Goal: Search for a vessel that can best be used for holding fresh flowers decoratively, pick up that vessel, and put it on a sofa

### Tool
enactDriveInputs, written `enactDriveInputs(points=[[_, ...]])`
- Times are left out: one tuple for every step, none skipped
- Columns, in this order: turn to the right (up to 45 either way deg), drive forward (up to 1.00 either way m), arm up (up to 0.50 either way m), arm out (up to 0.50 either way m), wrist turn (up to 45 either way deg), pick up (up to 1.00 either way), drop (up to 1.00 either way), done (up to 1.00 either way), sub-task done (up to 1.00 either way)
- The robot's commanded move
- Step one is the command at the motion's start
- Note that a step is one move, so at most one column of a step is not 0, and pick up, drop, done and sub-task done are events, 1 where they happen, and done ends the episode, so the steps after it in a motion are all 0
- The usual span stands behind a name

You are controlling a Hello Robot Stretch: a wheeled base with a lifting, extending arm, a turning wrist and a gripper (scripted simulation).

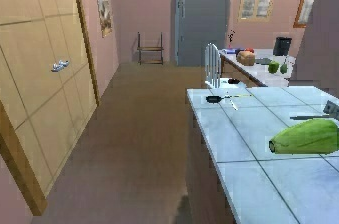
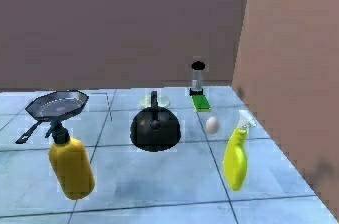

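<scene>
at the tiled counter (image 2: 157, 190), vase not yet found

a kettle (image 2: 155, 128), pan (image 2: 55, 104) and two bottles (image 2: 72, 165) stand here, set out for cooking, we judge; none suits flowers. where the vase is, and our gripper's state, we cannot tell.

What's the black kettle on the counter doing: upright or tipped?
Upright. The kettle sits on its base on the tiled counter, with its handle arching over the top.

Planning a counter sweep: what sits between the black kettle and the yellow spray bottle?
A small pale egg, in the arm side view.
</scene>
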Motion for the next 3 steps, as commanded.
enactDriveInputs(points=[[0.0,0.00,0.38,0.00,0.0,0.00,0.00,0.00,0.00],[0.0,0.00,0.00,0.50,0.0,0.00,0.00,0.00,0.00],[0.0,0.00,0.00,0.00,45.0,0.00,0.00,0.00,0.00]])
